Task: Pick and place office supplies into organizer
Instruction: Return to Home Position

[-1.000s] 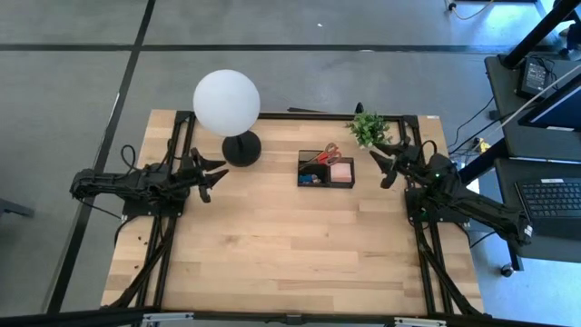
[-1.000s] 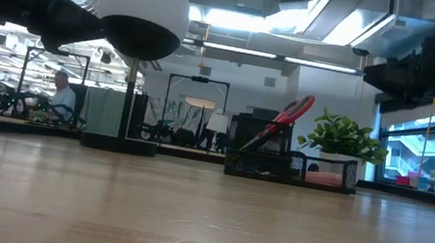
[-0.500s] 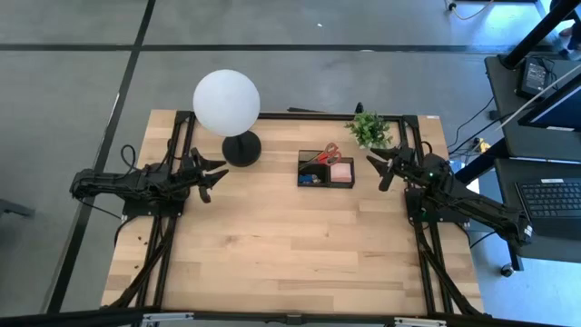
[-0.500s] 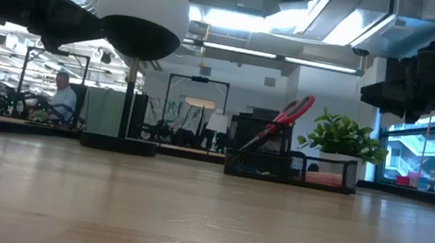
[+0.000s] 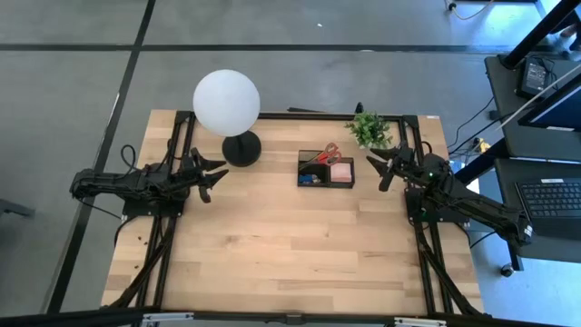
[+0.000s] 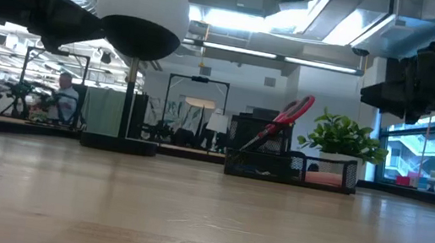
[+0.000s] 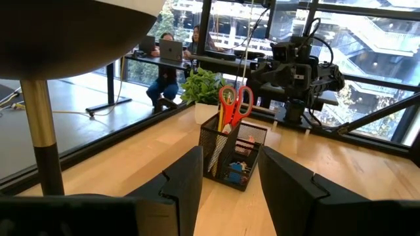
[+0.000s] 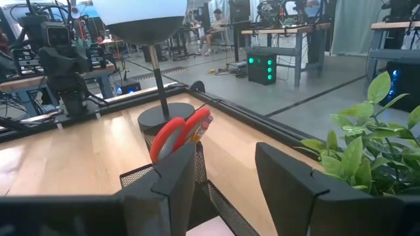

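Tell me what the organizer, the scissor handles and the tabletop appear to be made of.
Organizer: black wire mesh, probably coated metal; its contents show through the fine grid of its walls.
Scissor handles: red, smooth and slightly glossy, so likely plastic.
Tabletop: pale wood with a matte finish; plank strips and grain lines show, so it may be butcher block.

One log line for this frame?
left gripper open, empty | right gripper open, empty | scissors, sticky notes in organizer

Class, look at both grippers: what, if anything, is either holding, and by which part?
Nothing is held: the left gripper and the right gripper are both open and empty, clear of the organizer.
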